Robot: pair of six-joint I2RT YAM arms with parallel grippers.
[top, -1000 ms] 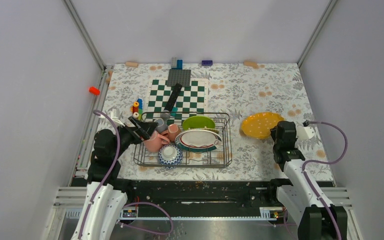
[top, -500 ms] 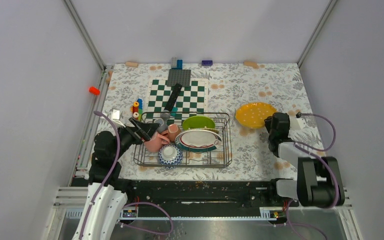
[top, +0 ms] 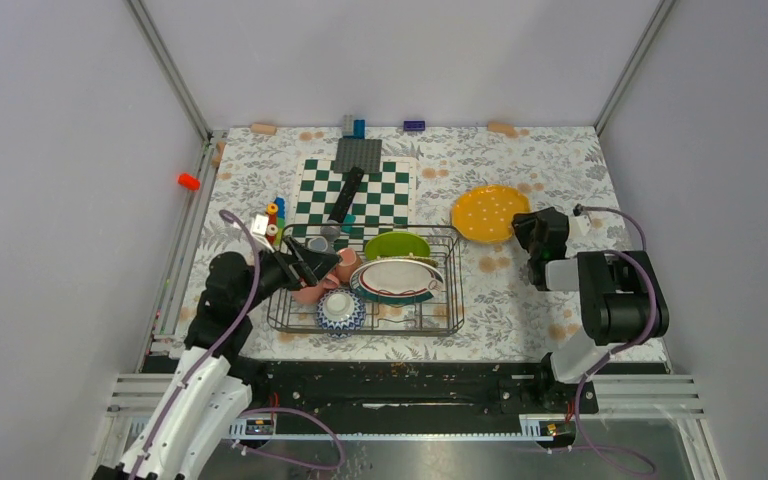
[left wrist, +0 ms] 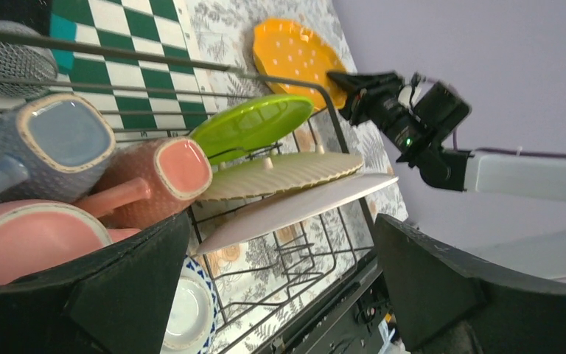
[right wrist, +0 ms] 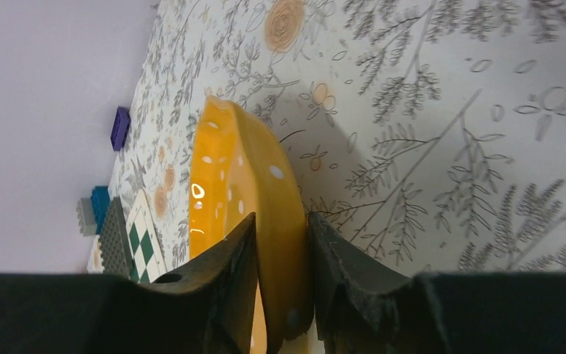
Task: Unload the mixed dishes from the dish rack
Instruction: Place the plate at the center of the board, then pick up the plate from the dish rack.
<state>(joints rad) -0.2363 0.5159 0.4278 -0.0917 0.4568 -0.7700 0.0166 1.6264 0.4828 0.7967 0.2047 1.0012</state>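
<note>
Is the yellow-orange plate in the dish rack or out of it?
Out. The yellow-orange plate is right of the dish rack, over the floral table, its rim pinched by the right gripper.

Top overhead; wrists close, low; all share orange plate [top: 490, 213].

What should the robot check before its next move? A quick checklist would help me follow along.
1. Grip: the right gripper clamps the rim of the yellow plate: ok.
2. Plate is clear of the rack: ok.
3. Bare table right of the rack to set the plate down: ok.
4. The left gripper is open wide: ok.
5. Left gripper is lined up on the pink mug: cannot tell.
</note>
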